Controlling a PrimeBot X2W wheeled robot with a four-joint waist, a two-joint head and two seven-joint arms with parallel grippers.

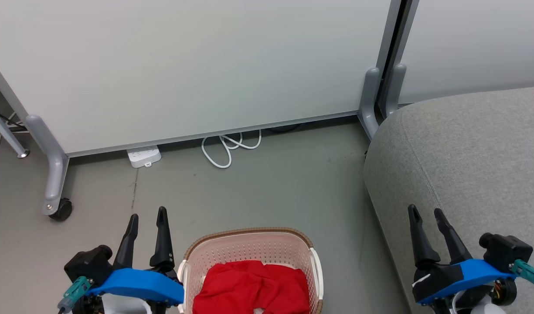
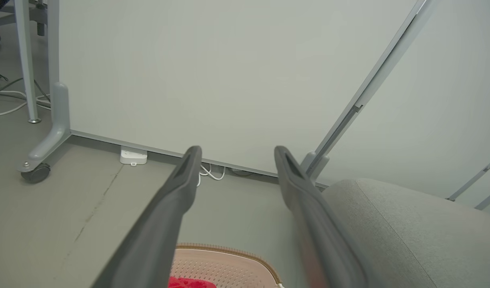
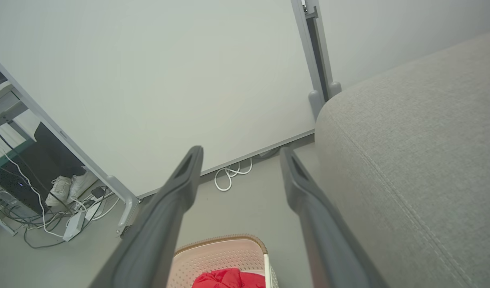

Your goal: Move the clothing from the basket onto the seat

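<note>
Bright red clothing (image 1: pixel 253 285) lies bunched inside the cream perforated basket (image 1: pixel 249 237) at the bottom centre of the head view; it also peeks into the left wrist view as clothing (image 2: pixel 189 283) and the right wrist view as clothing (image 3: pixel 229 279). The grey seat (image 1: pixel 471 148) fills the right side. My left gripper (image 1: pixel 147 216) hangs open just left of the basket, nothing between its fingers. My right gripper (image 1: pixel 426 213) stands open over the seat's front edge, holding nothing. In the wrist views both gripper pairs, left gripper (image 2: pixel 237 150) and right gripper (image 3: pixel 241 151), are spread wide above the floor.
White partition panels on grey wheeled feet (image 1: pixel 57 205) close off the back. A white power strip (image 1: pixel 143 156) and a coiled white cable (image 1: pixel 229 148) lie on the grey floor by the panel. Cables and white shoes (image 3: pixel 69 188) sit at the far left.
</note>
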